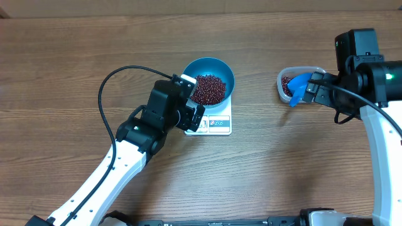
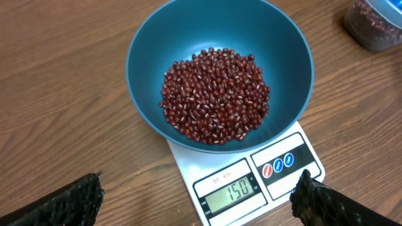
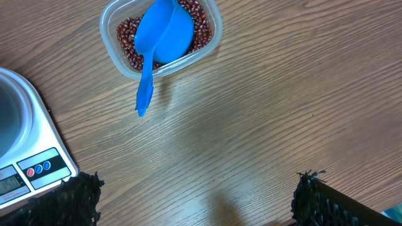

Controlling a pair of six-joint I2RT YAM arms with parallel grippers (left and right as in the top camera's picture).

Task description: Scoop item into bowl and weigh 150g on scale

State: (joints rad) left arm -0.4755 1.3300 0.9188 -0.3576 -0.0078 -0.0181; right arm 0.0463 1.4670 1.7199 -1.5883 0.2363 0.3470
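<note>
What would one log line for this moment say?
beans in bowl on scale | display reads 150 | scoop resting in tub | left gripper open | right gripper open

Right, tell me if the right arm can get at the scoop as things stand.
Probably yes: the open right pincer hovers near the scoop, whose handle juts over the tub rim, nothing between.

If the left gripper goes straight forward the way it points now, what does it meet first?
Probably the bowl, which lies ahead of the open left gripper; the scale is under the bowl. Depth is unclear.
</note>
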